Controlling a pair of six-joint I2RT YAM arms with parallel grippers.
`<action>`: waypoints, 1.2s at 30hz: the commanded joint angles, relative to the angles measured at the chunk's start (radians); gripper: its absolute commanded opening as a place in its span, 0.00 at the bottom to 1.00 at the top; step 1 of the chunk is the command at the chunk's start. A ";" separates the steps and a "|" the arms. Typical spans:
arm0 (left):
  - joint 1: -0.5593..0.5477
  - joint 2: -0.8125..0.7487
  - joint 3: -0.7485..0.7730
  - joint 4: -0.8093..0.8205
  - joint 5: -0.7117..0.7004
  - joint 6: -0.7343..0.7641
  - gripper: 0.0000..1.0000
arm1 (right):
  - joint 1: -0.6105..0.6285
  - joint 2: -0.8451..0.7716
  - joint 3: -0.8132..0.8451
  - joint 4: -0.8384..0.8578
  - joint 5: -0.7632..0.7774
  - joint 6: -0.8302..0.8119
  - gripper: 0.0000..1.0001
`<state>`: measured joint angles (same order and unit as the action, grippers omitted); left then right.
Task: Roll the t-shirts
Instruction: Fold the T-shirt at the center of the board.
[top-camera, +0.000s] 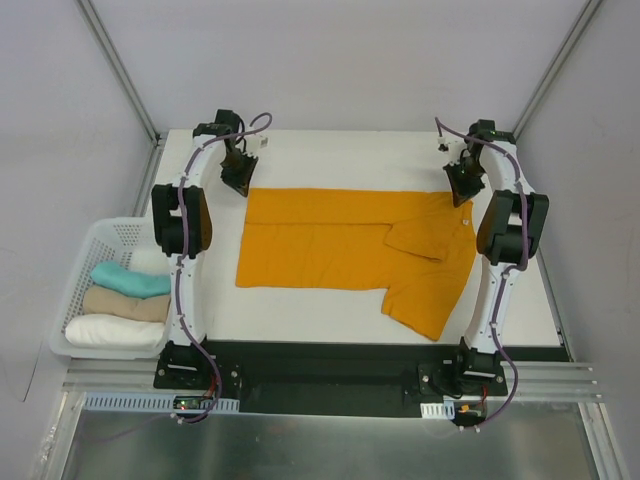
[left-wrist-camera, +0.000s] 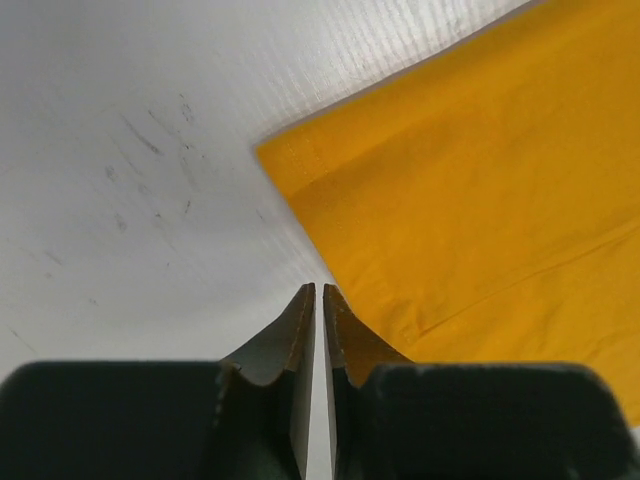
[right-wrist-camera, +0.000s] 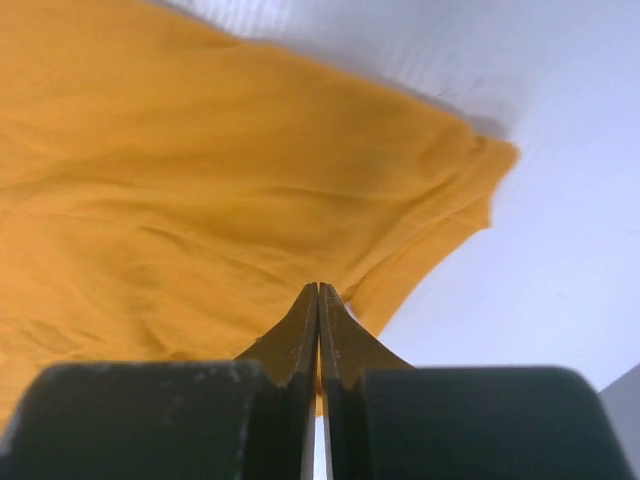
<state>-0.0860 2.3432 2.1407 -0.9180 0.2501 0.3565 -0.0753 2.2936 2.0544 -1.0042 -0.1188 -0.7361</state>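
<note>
Here, left gripper (left-wrist-camera: 319, 290) and right gripper (right-wrist-camera: 318, 288) sit closed at the far edge of the orange t-shirt (top-camera: 330, 240).

- T-shirt (right-wrist-camera: 150, 180) runs off the right wrist view's left and top edges.
- Left gripper (left-wrist-camera: 319, 292): cannot tell whether cloth sits between its tips.

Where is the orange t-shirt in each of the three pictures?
Top view: the t-shirt lies spread out in the middle of the picture.
Left wrist view: the t-shirt fills the right side, with one corner near the top middle.
Right wrist view: the t-shirt fills the left and middle.
Shared landmark: the white table shows beside it in all three.
</note>
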 joint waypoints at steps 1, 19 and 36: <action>-0.008 0.027 0.073 -0.015 -0.035 0.030 0.04 | -0.021 0.013 0.095 0.001 -0.033 -0.026 0.01; -0.050 0.096 0.176 -0.018 -0.008 0.071 0.00 | -0.038 0.148 0.182 0.162 0.113 -0.124 0.01; -0.106 0.364 0.395 -0.022 -0.244 0.289 0.00 | -0.003 0.237 0.196 0.245 0.238 -0.289 0.01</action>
<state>-0.1776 2.6164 2.4828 -0.9375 0.0929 0.5648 -0.0937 2.4836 2.2177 -0.7856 0.0750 -0.9783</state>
